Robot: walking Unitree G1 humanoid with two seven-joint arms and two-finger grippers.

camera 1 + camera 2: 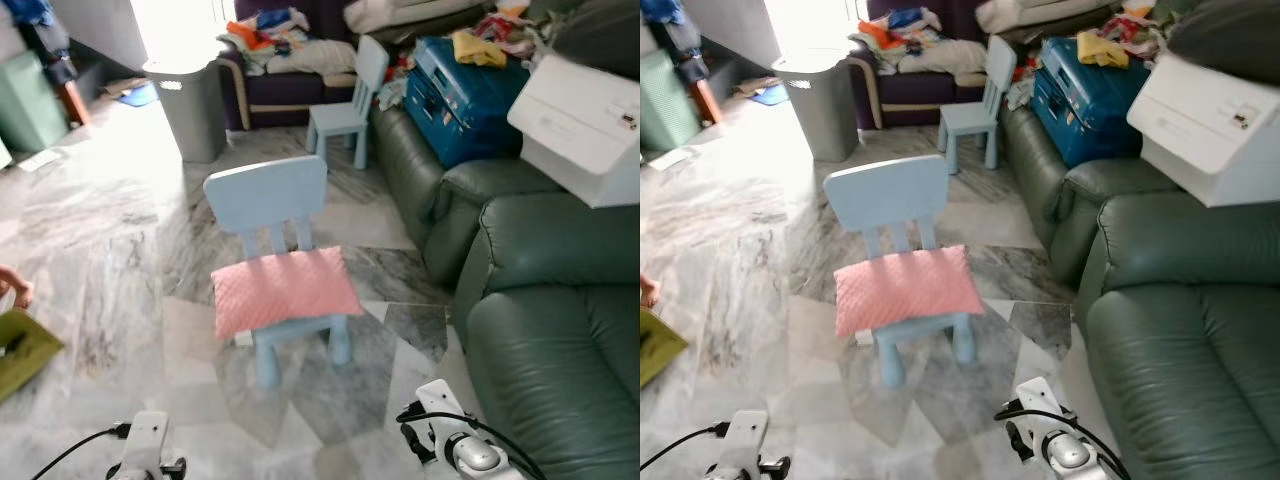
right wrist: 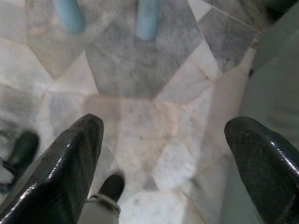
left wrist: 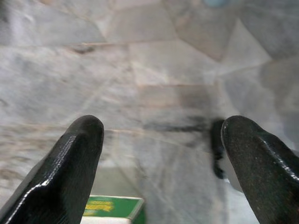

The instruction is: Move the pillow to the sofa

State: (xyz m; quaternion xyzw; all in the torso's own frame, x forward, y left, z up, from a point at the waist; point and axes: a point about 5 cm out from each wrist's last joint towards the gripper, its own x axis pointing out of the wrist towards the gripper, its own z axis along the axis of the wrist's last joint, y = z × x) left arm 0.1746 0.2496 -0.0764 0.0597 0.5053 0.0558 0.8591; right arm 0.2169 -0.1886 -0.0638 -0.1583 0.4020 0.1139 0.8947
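Observation:
A pink quilted pillow lies flat on the seat of a small light-blue child's chair in the middle of the marble floor. The dark green leather sofa runs along the right side. Both arms hang low at the bottom of the head views, well short of the chair. My left gripper points down at the floor, fingers wide apart and empty. My right gripper is open too, over the floor tiles, with the chair's blue legs ahead and the sofa's edge beside it.
A white box and a blue suitcase sit on the sofa's far part. A second blue chair and a grey bin stand further back. A person's hand and a green box are at the left edge.

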